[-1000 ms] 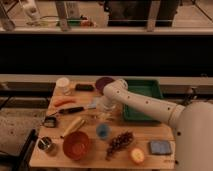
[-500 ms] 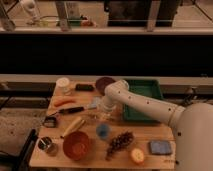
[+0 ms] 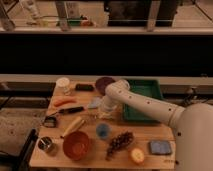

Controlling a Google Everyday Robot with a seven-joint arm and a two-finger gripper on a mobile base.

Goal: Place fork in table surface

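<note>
Nearest, in front of the green tray (image 3: pixel 147 90), a blue sponge (image 3: pixel 160 147) lies on the table surface (image 3: pixel 150 131). Grapes (image 3: pixel 120 142) and an orange bowl (image 3: pixel 76 145) sit further left of it. Farther back, the gripper (image 3: pixel 102 113) hangs low over the wood just left of the tray, and I cannot tell what it grasps. The fork (image 3: pixel 95 116) is perhaps the faint grey sliver beside it. Behind the tray stands a dark wall (image 3: pixel 100 55) under a pale ledge (image 3: pixel 106 30). Since the earlier frame the gripper has stayed at about the same height.
</note>
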